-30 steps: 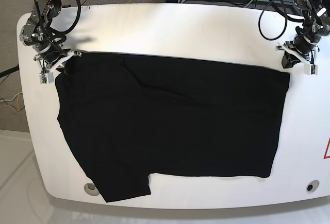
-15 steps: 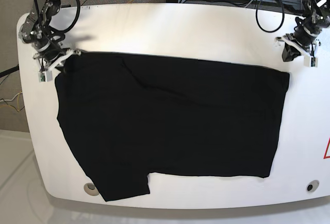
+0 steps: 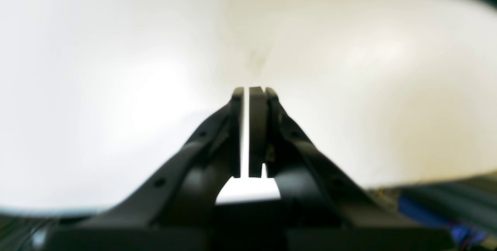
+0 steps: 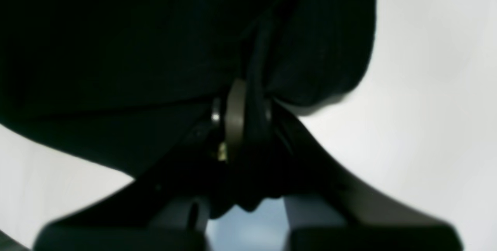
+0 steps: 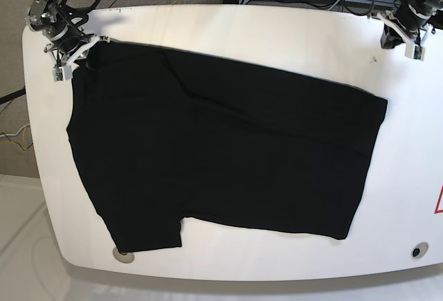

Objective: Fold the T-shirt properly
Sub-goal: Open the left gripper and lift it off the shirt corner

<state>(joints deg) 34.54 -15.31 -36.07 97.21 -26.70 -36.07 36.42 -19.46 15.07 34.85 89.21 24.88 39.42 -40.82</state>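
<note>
I see my right gripper (image 5: pixel 73 62) pinching the shirt (image 5: pixel 221 156) corner; my left gripper (image 5: pixel 401 38) is closed, empty, above the table (image 5: pixel 277 38).

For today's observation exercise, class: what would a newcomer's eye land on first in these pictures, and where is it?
First, the large black T-shirt spread flat across most of the white table. Next, the right gripper at the table's far corner, shut on a pinch of the shirt's edge. Last, the left gripper at the opposite far corner, closed on nothing and clear of the cloth.
</note>
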